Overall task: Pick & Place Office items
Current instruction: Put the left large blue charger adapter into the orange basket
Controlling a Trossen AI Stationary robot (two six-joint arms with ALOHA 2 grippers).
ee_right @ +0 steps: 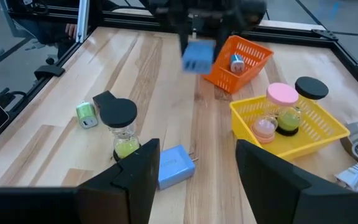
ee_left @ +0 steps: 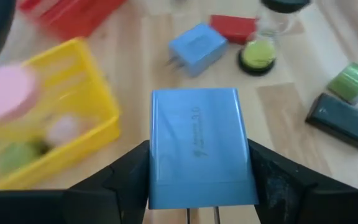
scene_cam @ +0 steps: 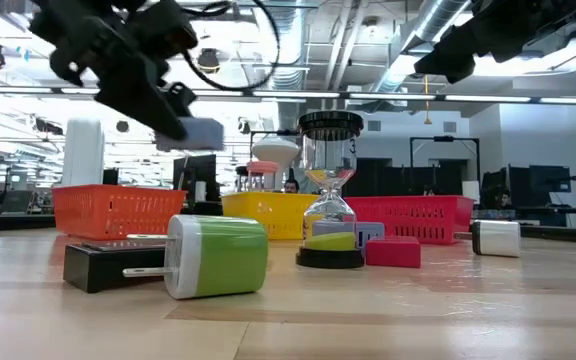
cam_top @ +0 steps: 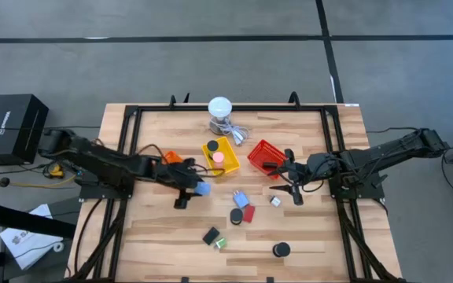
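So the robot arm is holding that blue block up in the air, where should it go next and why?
Probably a short move sideways to bring it over a basket. The left gripper is shut on the blue block, lifted off the table, and the yellow basket is right beside it, with the orange basket on its other side. Which basket is meant, I cannot tell.
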